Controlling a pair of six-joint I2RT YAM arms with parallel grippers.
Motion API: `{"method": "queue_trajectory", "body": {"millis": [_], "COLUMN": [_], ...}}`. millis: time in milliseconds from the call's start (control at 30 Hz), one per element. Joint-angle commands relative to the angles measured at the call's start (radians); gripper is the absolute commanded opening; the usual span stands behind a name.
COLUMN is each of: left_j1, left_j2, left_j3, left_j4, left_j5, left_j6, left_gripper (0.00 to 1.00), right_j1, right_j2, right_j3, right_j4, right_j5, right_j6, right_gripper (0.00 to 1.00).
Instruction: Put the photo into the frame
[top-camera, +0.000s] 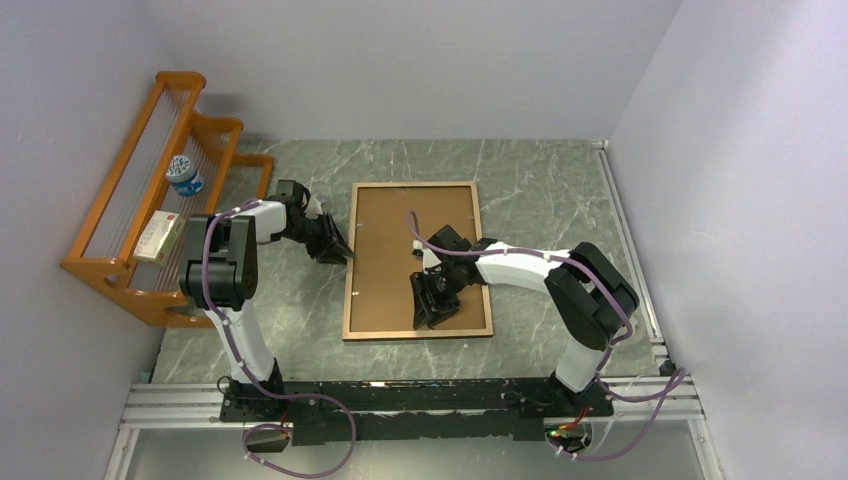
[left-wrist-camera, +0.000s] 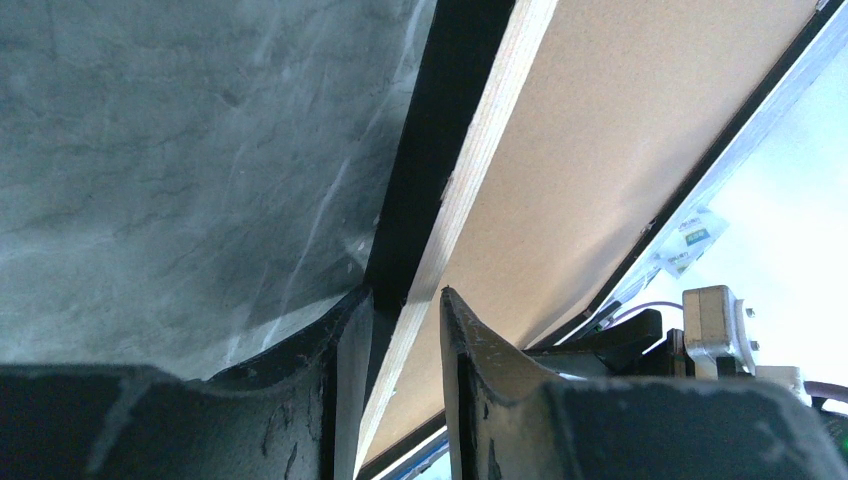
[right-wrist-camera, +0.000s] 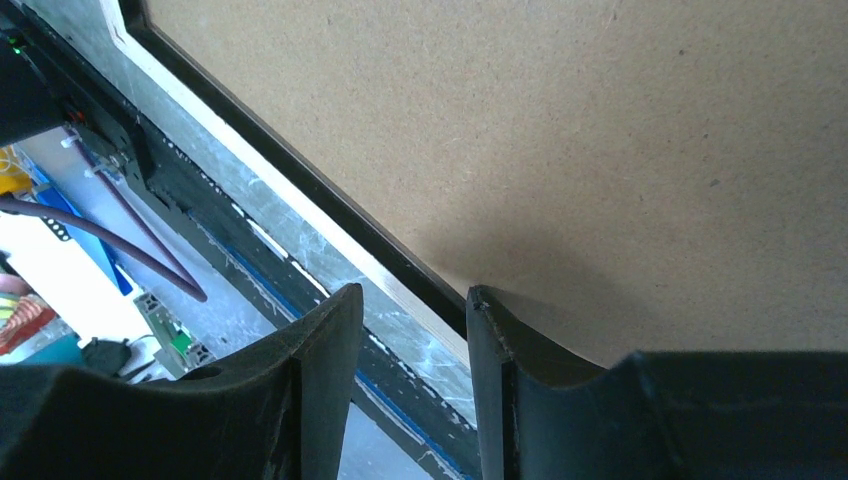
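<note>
The frame (top-camera: 349, 290) lies back up on the marble table, brown wood rails showing, with the flat brown backing board (top-camera: 400, 250) inside it. The photo is hidden. My left gripper (top-camera: 340, 252) is at the frame's left rail; in the left wrist view the gripper (left-wrist-camera: 397, 295) has its fingers closed on either side of the rail (left-wrist-camera: 480, 120). My right gripper (top-camera: 432, 315) is over the frame's near right part. In the right wrist view this gripper (right-wrist-camera: 412, 290) is open: one finger over the table outside the near rail (right-wrist-camera: 290, 180), the other on the board (right-wrist-camera: 600, 150).
An orange wooden rack (top-camera: 130, 220) stands at the left wall, holding a bottle (top-camera: 184, 175) and a small box (top-camera: 155, 237). Walls close in on the left, back and right. The arms' mounting rail (top-camera: 400, 400) runs along the near edge.
</note>
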Motion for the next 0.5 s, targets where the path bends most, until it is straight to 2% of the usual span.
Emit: {"method": "queue_trajectory", "body": {"millis": [0, 333, 467], "left_j1": [-0.004, -0.004, -0.004], "left_j2": [0.01, 0.002, -0.006], "left_j3": [-0.002, 0.007, 0.024], "left_j4": [0.009, 0.005, -0.009], "left_j5": [0.041, 0.039, 0.028], "left_j6": [0.002, 0.0, 0.001], "left_gripper": [0.36, 0.37, 0.39], "right_j1": [0.009, 0.007, -0.001], "right_j2": [0.016, -0.052, -0.105], "right_j3": [-0.03, -0.012, 0.047], "right_j4": [-0.065, 0.019, 0.084], "right_j5": [0.016, 0.016, 0.073], "right_j6": [-0.033, -0.014, 0.026], "right_gripper": [0.47, 0.5, 0.53]}}
